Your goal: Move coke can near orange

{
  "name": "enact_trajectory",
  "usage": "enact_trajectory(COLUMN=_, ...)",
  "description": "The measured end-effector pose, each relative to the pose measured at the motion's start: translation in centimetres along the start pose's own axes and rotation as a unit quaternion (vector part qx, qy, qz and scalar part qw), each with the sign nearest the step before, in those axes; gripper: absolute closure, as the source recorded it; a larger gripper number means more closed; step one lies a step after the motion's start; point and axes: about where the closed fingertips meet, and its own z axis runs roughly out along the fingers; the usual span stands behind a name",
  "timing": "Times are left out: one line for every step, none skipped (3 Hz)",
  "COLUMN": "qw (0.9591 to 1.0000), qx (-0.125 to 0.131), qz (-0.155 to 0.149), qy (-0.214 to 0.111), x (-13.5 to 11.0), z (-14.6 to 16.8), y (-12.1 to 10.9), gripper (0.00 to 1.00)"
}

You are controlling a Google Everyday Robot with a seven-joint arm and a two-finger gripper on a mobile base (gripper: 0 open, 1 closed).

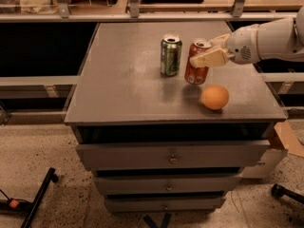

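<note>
The coke can (195, 72), red-orange with a silver top, is at the right middle of the grey cabinet top (128, 80), slightly tilted, its base at or just above the surface. My gripper (200, 57) reaches in from the right and is shut on the can's upper part, with one cream finger (211, 59) across its front. The orange (214, 97) lies on the top just in front and to the right of the can, a small gap apart.
A green can (171, 55) stands upright just left of the coke can. The cabinet has drawers (171, 156) below. Shelving rails (142, 15) run behind the top. A cardboard box (285, 141) is at the lower right, and a black stand leg (38, 194) lies on the floor at the left.
</note>
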Motion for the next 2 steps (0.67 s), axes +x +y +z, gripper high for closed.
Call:
enact_trajectory(qw=1.0000, qx=-0.006, qz=-0.003, qy=0.002, x=0.36, z=0.52, y=0.15, gripper=1.00)
enact_trajectory(qw=0.9999, qx=-0.012, qz=-0.007, qy=0.001, x=0.87, z=0.77, y=0.56, gripper=0.82)
